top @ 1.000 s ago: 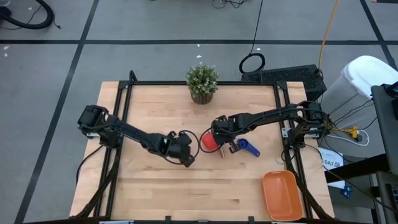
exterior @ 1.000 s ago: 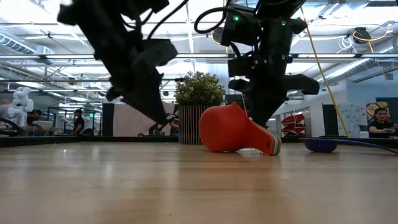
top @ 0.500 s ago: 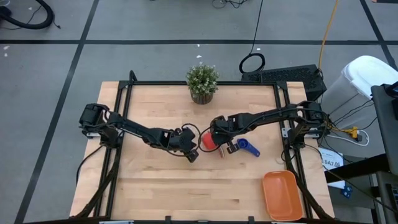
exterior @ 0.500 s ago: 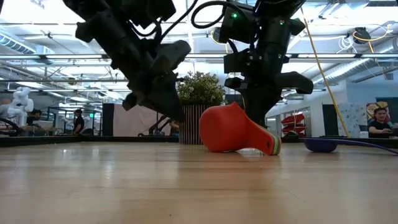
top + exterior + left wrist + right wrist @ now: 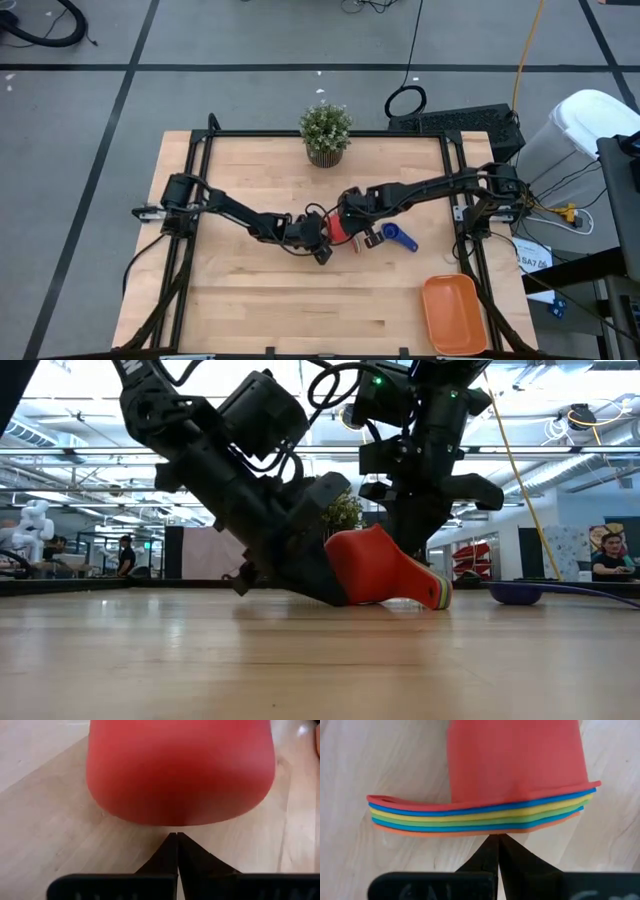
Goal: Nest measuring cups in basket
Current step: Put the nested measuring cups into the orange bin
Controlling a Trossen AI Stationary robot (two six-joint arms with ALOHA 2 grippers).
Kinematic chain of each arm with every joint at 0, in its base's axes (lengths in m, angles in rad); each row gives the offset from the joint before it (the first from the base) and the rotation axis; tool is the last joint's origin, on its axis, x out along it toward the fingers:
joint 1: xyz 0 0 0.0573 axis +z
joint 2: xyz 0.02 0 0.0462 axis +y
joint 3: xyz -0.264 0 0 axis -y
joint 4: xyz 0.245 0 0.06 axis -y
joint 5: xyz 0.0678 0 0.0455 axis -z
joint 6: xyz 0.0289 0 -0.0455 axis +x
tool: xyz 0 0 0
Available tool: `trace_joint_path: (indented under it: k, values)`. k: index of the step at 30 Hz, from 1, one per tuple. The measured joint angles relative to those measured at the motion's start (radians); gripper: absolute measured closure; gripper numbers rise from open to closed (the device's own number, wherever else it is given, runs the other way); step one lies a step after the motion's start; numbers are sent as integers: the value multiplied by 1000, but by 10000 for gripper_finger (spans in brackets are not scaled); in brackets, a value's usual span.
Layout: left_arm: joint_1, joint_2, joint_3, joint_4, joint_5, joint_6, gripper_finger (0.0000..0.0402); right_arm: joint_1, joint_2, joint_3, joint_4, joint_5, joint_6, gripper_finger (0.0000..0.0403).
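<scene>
A nested stack of measuring cups [image 5: 338, 228], red outermost, lies tilted on the table; its bowl [image 5: 365, 565] and its layered handle end [image 5: 437, 596] rest on the wood. A dark blue cup [image 5: 400, 236] sits alone to its right. The orange basket [image 5: 452, 313] stands at the table's near right corner. My left gripper [image 5: 323, 243] is shut, low at the stack's left side. My right gripper [image 5: 354, 218] is shut at the stack's right side, over the stacked coloured edges. My left gripper meets the round red bowl wall [image 5: 176, 822] with the tips of its shut fingers [image 5: 176, 840]. It comes in slanting down from the table's left, close to the wood. The stack stays on the table. My right gripper has its shut fingertips [image 5: 498, 842] against the stacked edges, at the orange layer [image 5: 498, 832]. It comes from the table's right, slanting down. The layers are red, blue, yellow, green, light blue and orange.
A small potted plant [image 5: 325, 133] stands at the far edge, behind the stack. Bare wood lies along the near side and the left half of the table. In the low view the room behind holds people at a distance.
My left gripper has travelled toward the table's right and dropped low, going from well clear of the red stack to its bowl. Its fingers stay shut. The stack, the dark blue cup and my right arm have kept still.
</scene>
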Motion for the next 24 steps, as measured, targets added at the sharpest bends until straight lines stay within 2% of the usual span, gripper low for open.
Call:
trace_joint_path:
  k: [24]
  values:
    - [11,-6,0,0,7,15,396,54,0,3,125,-23,-7,403]
